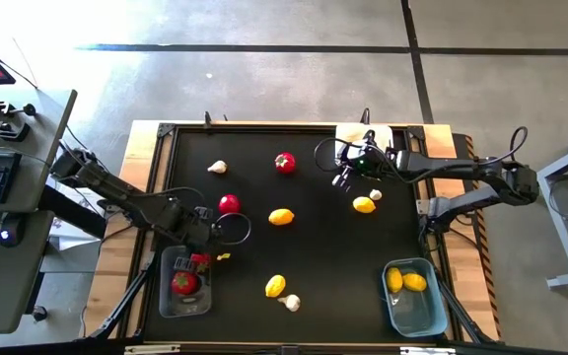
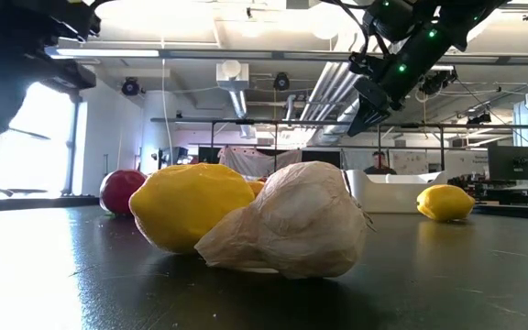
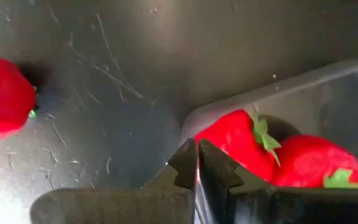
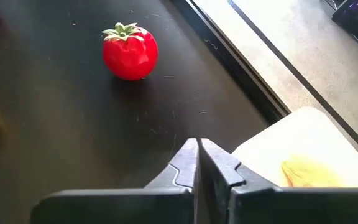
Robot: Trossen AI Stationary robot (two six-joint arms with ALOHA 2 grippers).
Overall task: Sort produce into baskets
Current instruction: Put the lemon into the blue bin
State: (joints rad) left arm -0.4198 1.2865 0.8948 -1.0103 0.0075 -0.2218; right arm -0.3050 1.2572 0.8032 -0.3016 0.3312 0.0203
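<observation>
**Both grippers shut and empty above the mat**

The left gripper (image 1: 201, 258), fingers pressed together on nothing, hangs over the clear basket (image 1: 166, 301) holding two glossy red pieces (image 1: 184, 282); another red piece (image 1: 229, 204) lies loose at its one o'clock. Three yellow ovals (image 1: 281, 217) and three knobbly white bulbs (image 1: 217, 168) lie scattered. The right gripper (image 1: 344, 179), likewise closed and empty, hovers beside the white basket (image 1: 355, 132); a stemmed red piece (image 1: 284, 163) sits at its nine o'clock. The blue-grey basket (image 1: 417, 308) holds two yellows (image 1: 405, 281).
</observation>
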